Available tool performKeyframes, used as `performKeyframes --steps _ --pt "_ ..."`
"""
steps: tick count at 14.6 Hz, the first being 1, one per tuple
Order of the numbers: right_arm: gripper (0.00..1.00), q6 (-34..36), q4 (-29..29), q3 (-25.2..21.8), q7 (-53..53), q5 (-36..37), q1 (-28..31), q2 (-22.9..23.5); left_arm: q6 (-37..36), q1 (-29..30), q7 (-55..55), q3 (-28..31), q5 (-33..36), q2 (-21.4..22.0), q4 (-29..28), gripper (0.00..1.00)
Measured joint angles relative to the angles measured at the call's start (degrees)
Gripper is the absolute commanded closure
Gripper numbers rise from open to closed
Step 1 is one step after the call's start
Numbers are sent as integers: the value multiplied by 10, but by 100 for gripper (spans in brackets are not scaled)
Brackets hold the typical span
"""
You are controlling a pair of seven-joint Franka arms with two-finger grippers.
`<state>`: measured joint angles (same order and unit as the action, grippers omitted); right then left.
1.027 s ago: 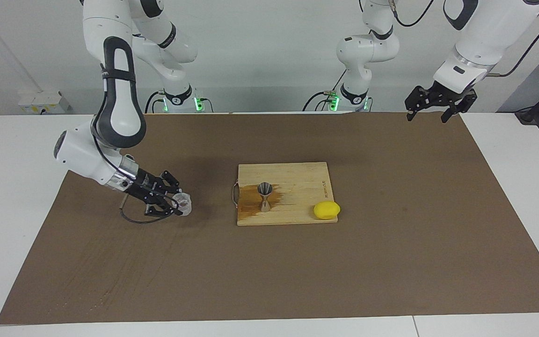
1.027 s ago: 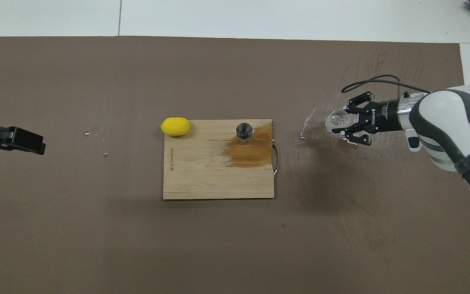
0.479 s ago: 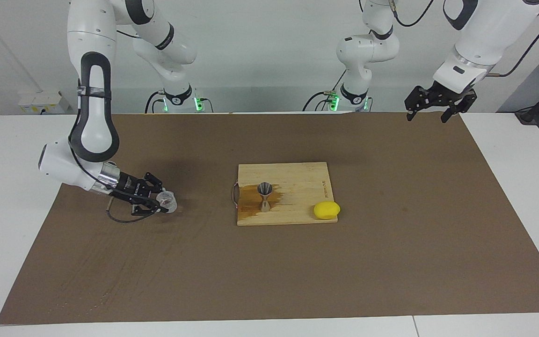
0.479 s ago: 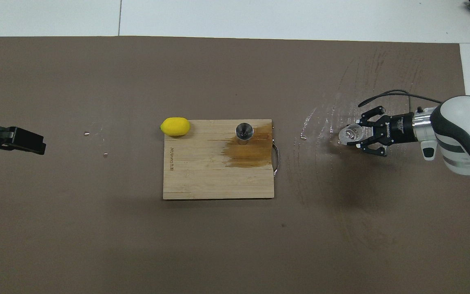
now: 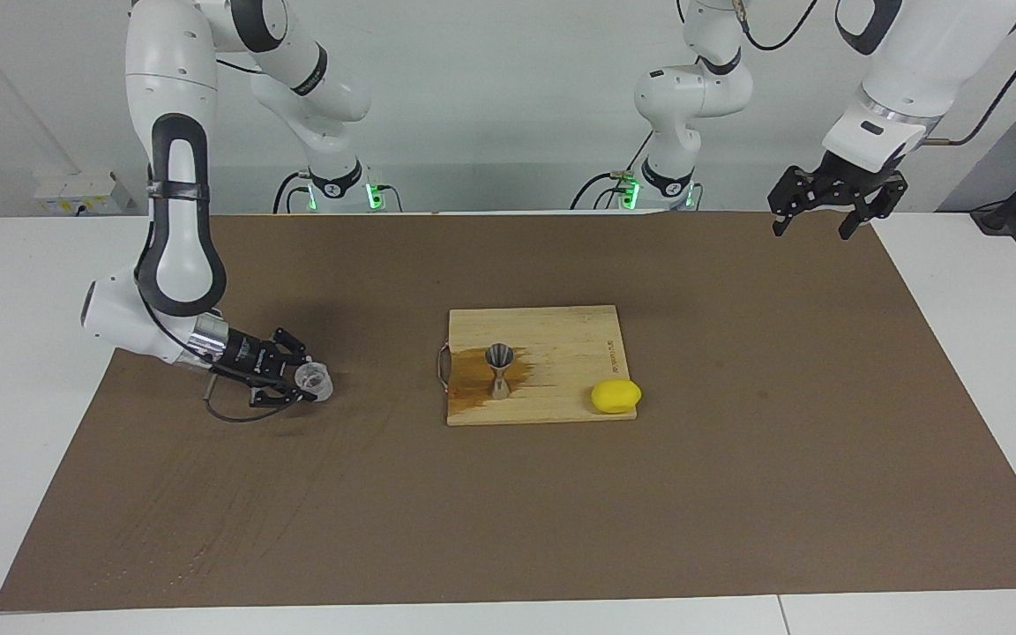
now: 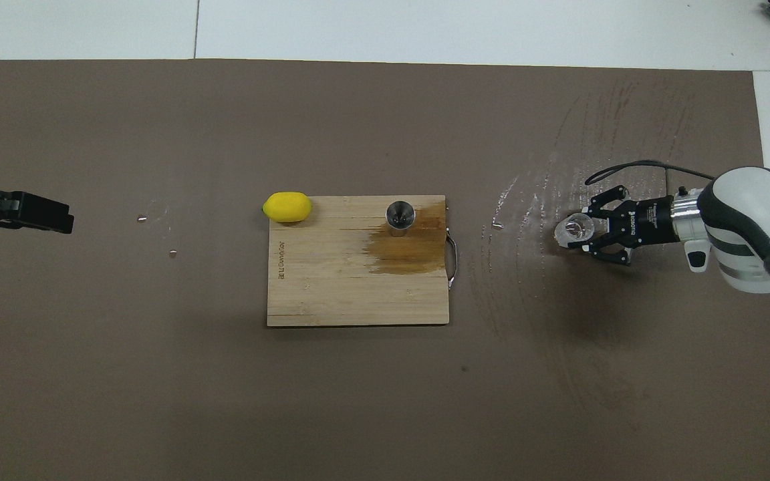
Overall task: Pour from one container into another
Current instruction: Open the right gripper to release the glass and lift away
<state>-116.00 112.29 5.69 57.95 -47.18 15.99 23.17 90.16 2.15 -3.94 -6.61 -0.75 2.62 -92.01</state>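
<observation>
Right gripper, facing view: point(image 5: 301, 384) low over the mat toward the right arm's end, fingers closed around the cup point(image 5: 314, 381).
Left gripper, facing view: point(image 5: 813, 218) raised, waiting, fingers spread, holding nothing.
Jigger, facing view: point(image 5: 499, 371) upright on the board point(image 5: 561, 353), on a wet stain.
Cup, overhead view: point(image 6: 575, 230) well apart from the jigger point(image 6: 400, 217).
Lemon, overhead view: point(image 6: 287, 206) at the board's point(image 6: 331, 294) corner.

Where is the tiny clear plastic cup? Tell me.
The tiny clear plastic cup sits between the right gripper's fingers, low at the brown mat, toward the right arm's end, apart from the wooden cutting board.
</observation>
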Motion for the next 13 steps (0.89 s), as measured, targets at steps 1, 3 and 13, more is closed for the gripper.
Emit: performKeyframes --steps 1,3,13 --pt "100 0 3 0 -1 0 0 0 1 0 0 0 0 0 0 0" --pt "100 0 8 0 -16 0 0 0 2 0 0 0 0 0 -2 0" --pt "0 0 11 -3 -27 1 20 -33 13 0 0 -1 0 0 -9 0"
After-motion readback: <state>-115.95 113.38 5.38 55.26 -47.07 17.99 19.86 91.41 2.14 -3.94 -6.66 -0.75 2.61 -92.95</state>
